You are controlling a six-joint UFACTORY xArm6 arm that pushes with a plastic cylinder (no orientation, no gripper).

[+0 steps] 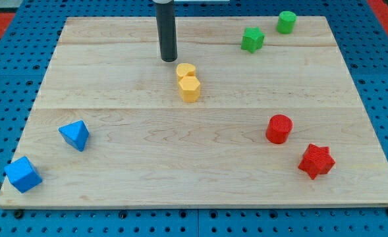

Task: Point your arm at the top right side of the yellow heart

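Note:
The yellow heart [186,70] lies near the middle of the wooden board, touching a yellow hexagon [190,88] just below it. My tip [168,60] is the lower end of the dark rod that comes down from the view's top. It stands just up and to the left of the yellow heart, a small gap away from it.
A green star [251,39] and a green cylinder [286,22] sit at the top right. A red cylinder [278,129] and a red star [316,161] sit at the lower right. A blue triangle [75,135] and a blue cube [23,174] sit at the lower left.

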